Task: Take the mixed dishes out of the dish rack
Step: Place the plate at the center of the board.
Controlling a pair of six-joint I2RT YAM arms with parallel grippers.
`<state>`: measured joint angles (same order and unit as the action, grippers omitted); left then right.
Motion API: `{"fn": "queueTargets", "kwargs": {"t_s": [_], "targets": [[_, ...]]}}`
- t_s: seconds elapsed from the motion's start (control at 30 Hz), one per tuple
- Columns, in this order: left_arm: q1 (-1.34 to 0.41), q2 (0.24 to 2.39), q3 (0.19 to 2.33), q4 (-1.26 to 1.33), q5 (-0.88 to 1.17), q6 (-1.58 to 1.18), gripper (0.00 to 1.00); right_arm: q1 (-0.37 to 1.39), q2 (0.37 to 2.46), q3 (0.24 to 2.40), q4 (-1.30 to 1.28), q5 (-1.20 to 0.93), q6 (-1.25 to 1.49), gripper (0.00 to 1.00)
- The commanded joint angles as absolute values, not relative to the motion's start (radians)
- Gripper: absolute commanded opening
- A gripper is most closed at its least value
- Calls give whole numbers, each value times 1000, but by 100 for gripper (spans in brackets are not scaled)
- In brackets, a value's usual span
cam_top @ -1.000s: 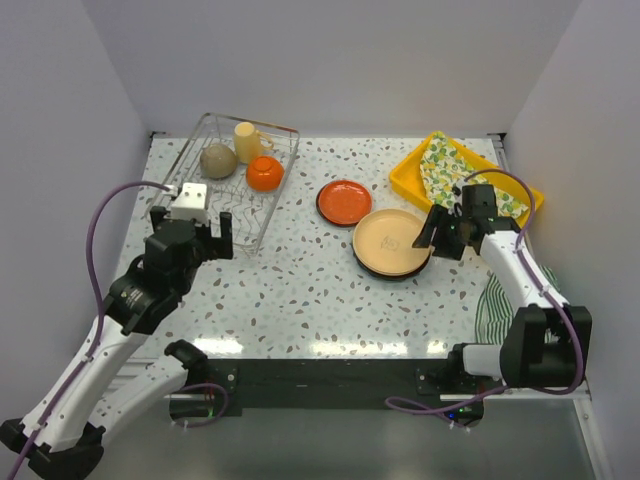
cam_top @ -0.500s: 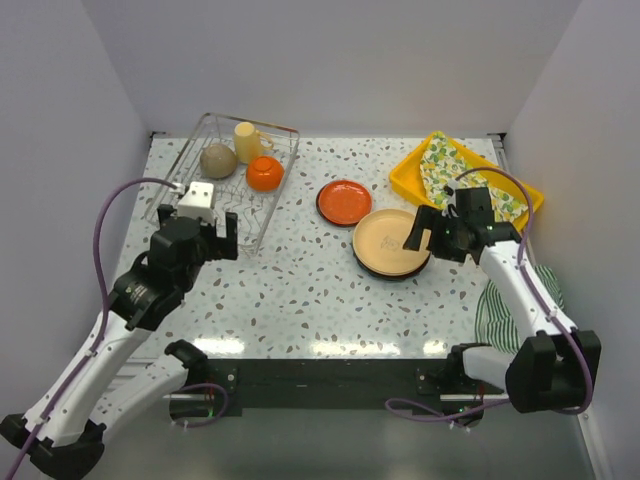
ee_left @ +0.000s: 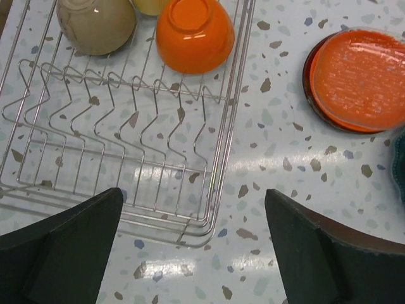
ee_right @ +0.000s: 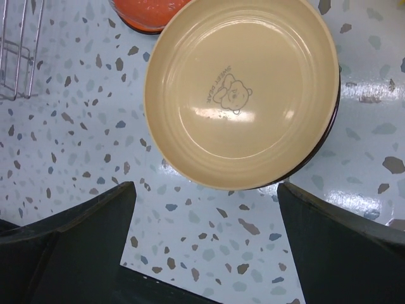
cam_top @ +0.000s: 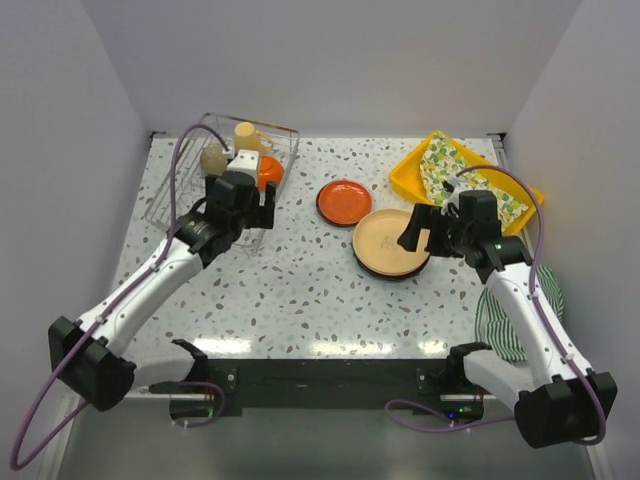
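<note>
The wire dish rack (cam_top: 172,192) (ee_left: 114,164) stands at the far left. In its far end are an upturned orange bowl (ee_left: 194,35), a tan bowl (cam_top: 212,158) (ee_left: 95,24) and a cream mug (cam_top: 246,136). My left gripper (cam_top: 243,205) (ee_left: 194,209) hangs open over the rack's near right corner, holding nothing. On the table lie an orange plate (cam_top: 344,202) (ee_left: 361,79) and a tan-yellow plate (cam_top: 391,242) (ee_right: 243,92) stacked on a dark one. My right gripper (cam_top: 430,232) (ee_right: 205,202) is open above that plate's near edge, not touching it.
A yellow tray (cam_top: 408,176) with a lemon-print cloth (cam_top: 450,170) sits at the far right. A green striped cloth (cam_top: 515,310) lies by the right arm's base. White walls close in the table on three sides.
My left arm has shifted rightward and a little down over the rack's right side. My right gripper has opened wider and drawn back from the tan-yellow plate, which stays on its stack.
</note>
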<state>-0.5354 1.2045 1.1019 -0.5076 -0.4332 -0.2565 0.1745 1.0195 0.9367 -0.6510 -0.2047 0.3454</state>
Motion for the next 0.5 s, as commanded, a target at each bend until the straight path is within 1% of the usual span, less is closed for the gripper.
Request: {"fn": "queueTargets", "kwargs": {"t_s": [0.0, 0.17, 0.33, 0.47], "targets": [[-483, 1324, 1241, -391, -468, -311, 100, 259, 974, 927, -586, -207, 304, 98], [-364, 1469, 1331, -353, -362, -327, 100, 299, 960, 891, -584, -239, 313, 98], [-278, 1600, 1380, -298, -278, -293, 100, 299, 946, 867, -557, -166, 327, 98], [-229, 1693, 1428, -285, -275, -252, 100, 299, 946, 868, -557, -160, 348, 98]]}}
